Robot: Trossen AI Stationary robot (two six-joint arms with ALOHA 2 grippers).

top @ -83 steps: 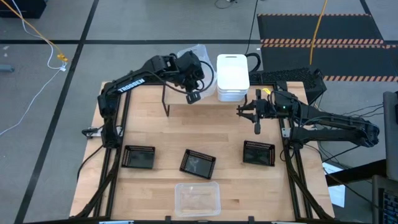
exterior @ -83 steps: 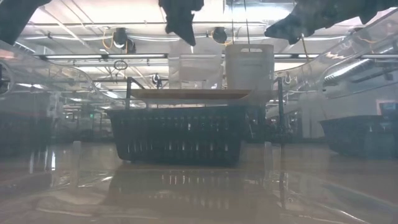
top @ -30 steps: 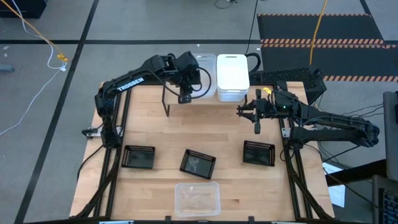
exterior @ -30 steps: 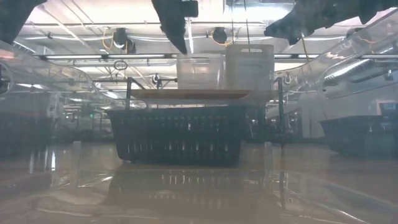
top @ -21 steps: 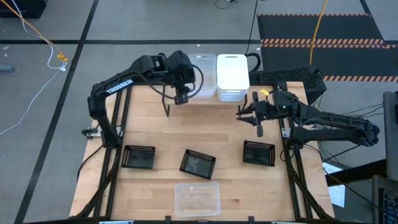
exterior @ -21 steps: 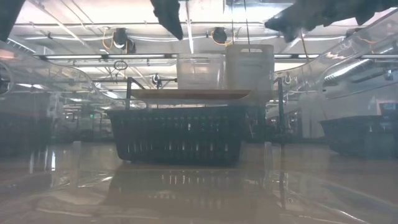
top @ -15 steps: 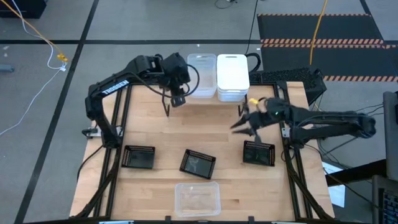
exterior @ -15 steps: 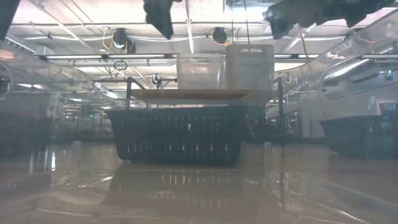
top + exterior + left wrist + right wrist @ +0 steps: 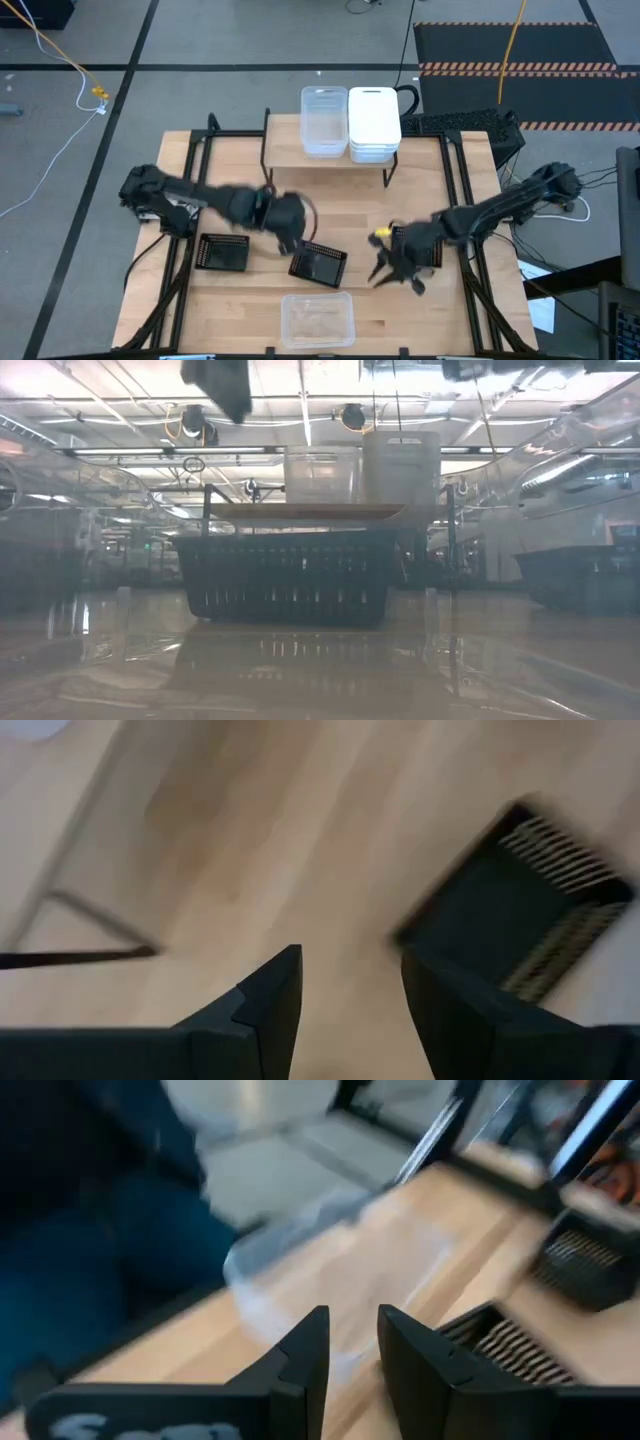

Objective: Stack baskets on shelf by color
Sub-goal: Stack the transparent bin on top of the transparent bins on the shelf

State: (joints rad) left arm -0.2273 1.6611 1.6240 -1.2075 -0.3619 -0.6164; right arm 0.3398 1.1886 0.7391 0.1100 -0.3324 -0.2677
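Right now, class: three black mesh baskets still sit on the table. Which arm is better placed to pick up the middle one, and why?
Probably the left. In the high view the left gripper hovers at the middle black basket, empty, jaws parted. The right gripper is beside the right-hand black basket, farther off.

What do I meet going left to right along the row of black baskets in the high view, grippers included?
Left black basket → left gripper → middle black basket → right gripper → right black basket, partly under the right arm.
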